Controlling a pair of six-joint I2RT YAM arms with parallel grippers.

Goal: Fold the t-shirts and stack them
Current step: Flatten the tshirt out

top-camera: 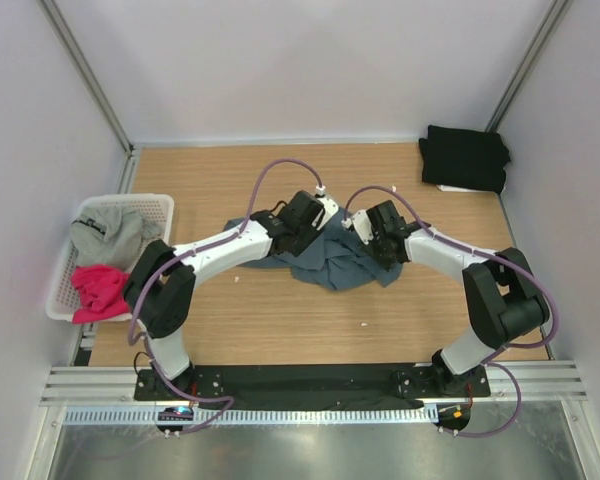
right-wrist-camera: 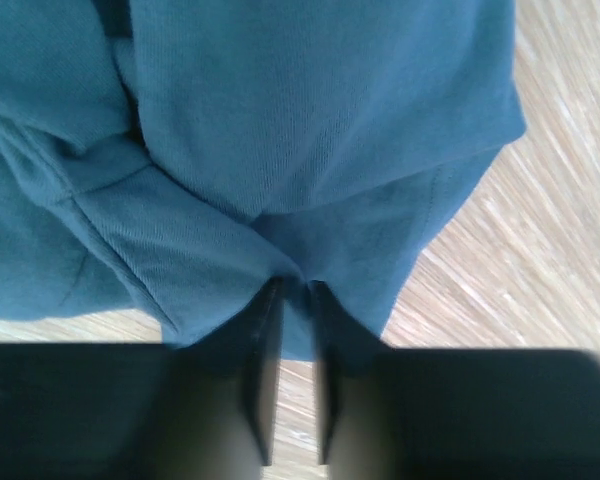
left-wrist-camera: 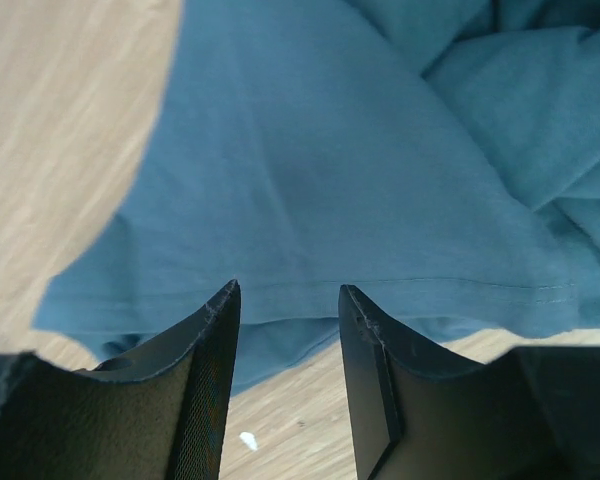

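Note:
The slate blue-grey t-shirt (top-camera: 332, 258) lies crumpled in the middle of the table. My left gripper (top-camera: 305, 222) is over its left side; in the left wrist view the gripper (left-wrist-camera: 288, 288) is open, its fingertips at the shirt's hem (left-wrist-camera: 400, 285). My right gripper (top-camera: 372, 235) is over the shirt's right side; in the right wrist view the gripper (right-wrist-camera: 294, 285) is shut on a fold of the blue-grey shirt (right-wrist-camera: 310, 150). A black t-shirt (top-camera: 465, 157) lies folded at the far right corner. The light grey shirt (top-camera: 110, 232) and the pink shirt (top-camera: 99, 289) lie in the basket.
The white slatted basket (top-camera: 161, 205) stands at the table's left edge. Grey walls close the table on three sides. A small white speck (left-wrist-camera: 248, 440) lies on the wood near the left gripper.

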